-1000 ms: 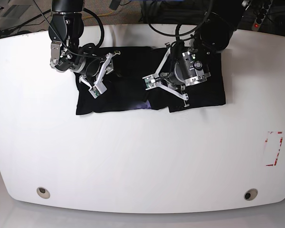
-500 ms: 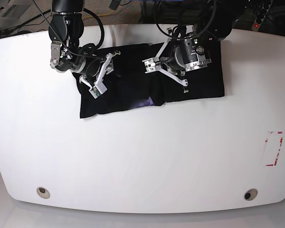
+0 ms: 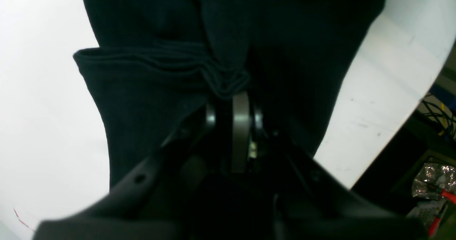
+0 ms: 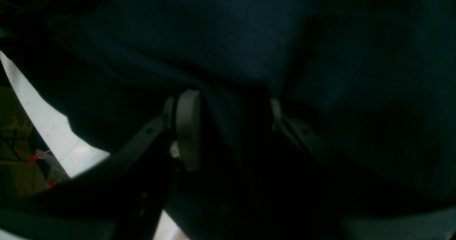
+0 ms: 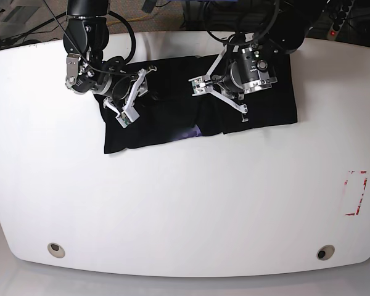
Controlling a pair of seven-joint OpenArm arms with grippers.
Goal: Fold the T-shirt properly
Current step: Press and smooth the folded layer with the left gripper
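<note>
Two grippers work the T-shirt (image 5: pixel 172 117) — left gripper (image 3: pixel 233 90) clamped on a bunched hem to carry the fold, right gripper (image 4: pixel 228 126) half-open astride a ridge, likely anchoring.

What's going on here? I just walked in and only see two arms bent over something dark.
A two-armed robot is folding a black T-shirt on a white table. The left gripper is shut on a bunched, layered edge of the cloth. The right gripper sits over the shirt's other end with its jaws apart and cloth between them, not clamped. The shirt lies as a wide, roughly folded band at the table's far side, a bit of purple print showing at its near edge.
</note>
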